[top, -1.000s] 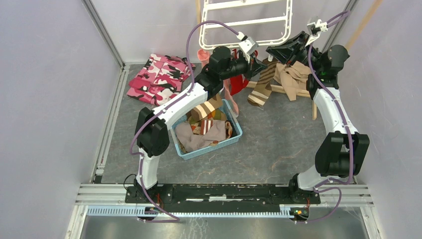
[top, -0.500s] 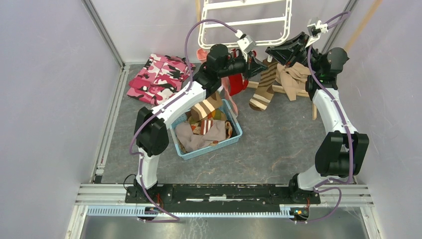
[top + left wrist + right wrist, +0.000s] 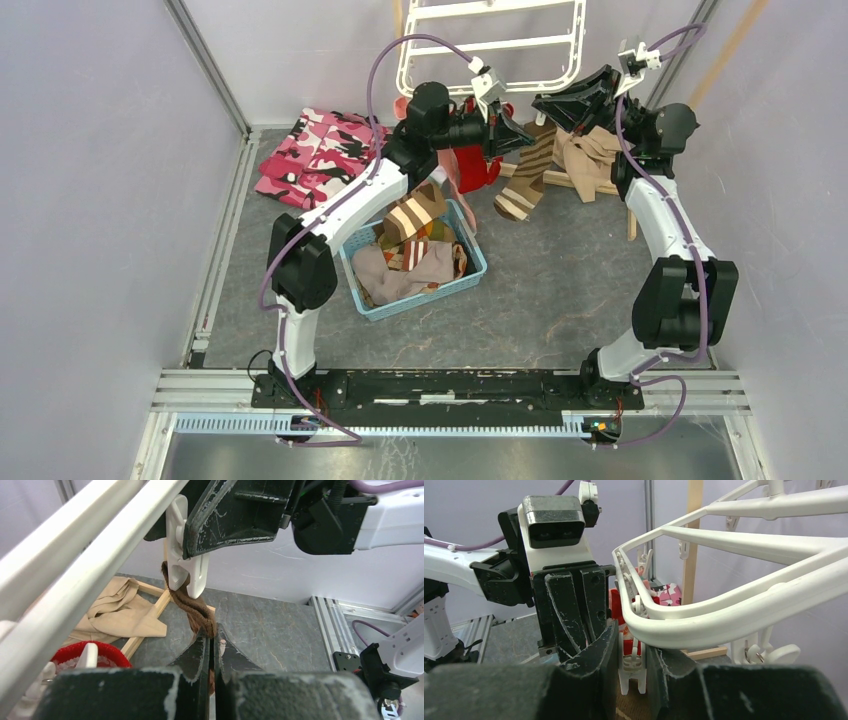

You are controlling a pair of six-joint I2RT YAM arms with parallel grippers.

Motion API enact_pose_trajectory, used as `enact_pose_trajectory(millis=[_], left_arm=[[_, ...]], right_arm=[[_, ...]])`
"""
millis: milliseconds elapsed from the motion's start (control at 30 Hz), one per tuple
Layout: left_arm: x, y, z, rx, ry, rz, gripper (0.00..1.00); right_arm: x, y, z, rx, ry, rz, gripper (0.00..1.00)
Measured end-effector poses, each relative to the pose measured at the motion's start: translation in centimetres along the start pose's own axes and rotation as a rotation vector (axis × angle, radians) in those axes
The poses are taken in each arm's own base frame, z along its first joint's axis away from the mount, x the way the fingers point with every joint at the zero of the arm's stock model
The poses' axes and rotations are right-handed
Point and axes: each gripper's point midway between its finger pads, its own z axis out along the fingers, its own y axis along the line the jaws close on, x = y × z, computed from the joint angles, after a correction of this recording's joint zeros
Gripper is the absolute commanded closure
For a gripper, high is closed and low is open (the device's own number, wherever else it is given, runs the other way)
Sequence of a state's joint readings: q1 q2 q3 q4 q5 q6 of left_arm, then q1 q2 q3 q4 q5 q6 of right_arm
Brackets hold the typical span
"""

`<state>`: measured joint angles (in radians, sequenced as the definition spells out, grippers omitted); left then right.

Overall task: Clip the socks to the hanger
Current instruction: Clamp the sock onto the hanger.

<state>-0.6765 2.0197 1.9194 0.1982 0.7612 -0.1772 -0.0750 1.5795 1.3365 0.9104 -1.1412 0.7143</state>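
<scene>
The white hanger (image 3: 490, 45) stands at the back. My left gripper (image 3: 508, 132) is shut on the top of a brown cream-striped sock (image 3: 527, 172) that dangles below it. In the left wrist view my jaws (image 3: 211, 632) pinch the sock's brown cuff (image 3: 197, 612), which runs up into a white clip peg (image 3: 185, 565). My right gripper (image 3: 558, 105) is shut on that peg. In the right wrist view its fingers (image 3: 601, 650) squeeze the peg (image 3: 631, 672) under the hanger rim (image 3: 704, 625). A red sock (image 3: 478, 165) and a salmon-pink sock (image 3: 455, 185) hang from the rim's left part.
A blue basket (image 3: 472, 272) with several socks sits under the left arm. A pink camouflage garment (image 3: 320, 150) lies at the back left. A tan cloth (image 3: 592, 150) is draped on a wooden stand (image 3: 632, 215) at the back right.
My left gripper has stayed about where it was, holding the brown striped sock at the peg. My right gripper has stayed on the peg.
</scene>
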Motion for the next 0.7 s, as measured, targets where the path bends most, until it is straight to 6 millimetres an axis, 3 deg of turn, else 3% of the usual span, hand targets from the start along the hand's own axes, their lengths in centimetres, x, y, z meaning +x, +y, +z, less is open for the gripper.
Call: enact_pose_trajectory(millis=[300,467,700], left_arm=[[-0.8,0.0,-0.5,0.037,-0.009,0.018,0.98],[-1.3,1.1,-0.7,-0.01,-0.01,0.016,0.98],[0.1,2.1,-1.0,-0.066,0.041,0.007,0.98]], right_arm=[[0.1,0.3,0.2,-0.028,-0.016,0.018,0.99],[0.0,0.5,0.2,-0.034,-0.019,0.019,0.99],[0.3,0.3,0.2,-0.04,-0.021,0.033,0.99]])
